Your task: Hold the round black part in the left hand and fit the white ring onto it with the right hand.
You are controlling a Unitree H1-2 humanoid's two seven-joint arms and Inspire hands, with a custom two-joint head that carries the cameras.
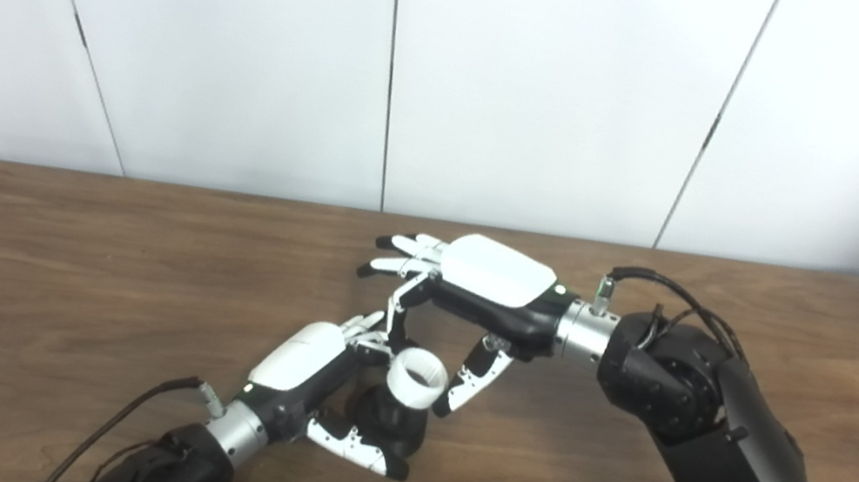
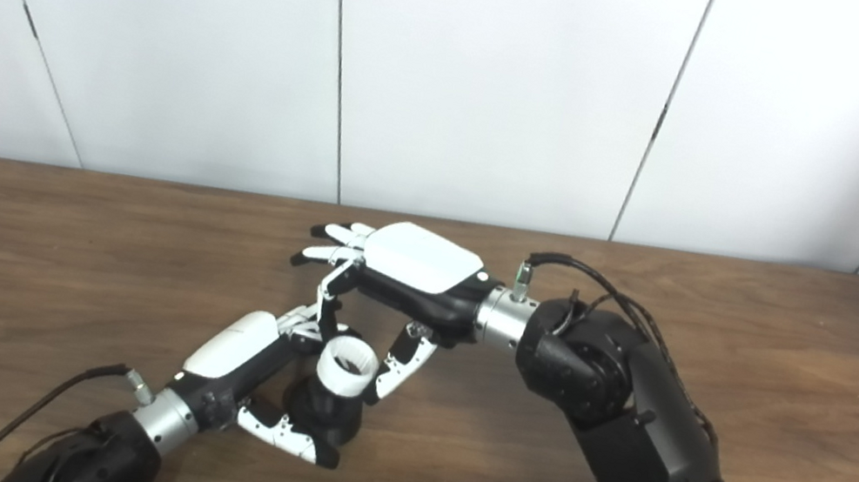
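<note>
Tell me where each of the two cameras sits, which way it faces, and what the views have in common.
Left eye view: on the robot's head, looking down and forward over the wooden table toward a white panelled wall; both arms enter from the bottom edge.
Right eye view: beside it, a little to the right, same downward aim; the scene sits further left in the picture.
Shared: the left hand holding the round black part, the white ring on top of it, and the right hand with its fingers at the ring.
</note>
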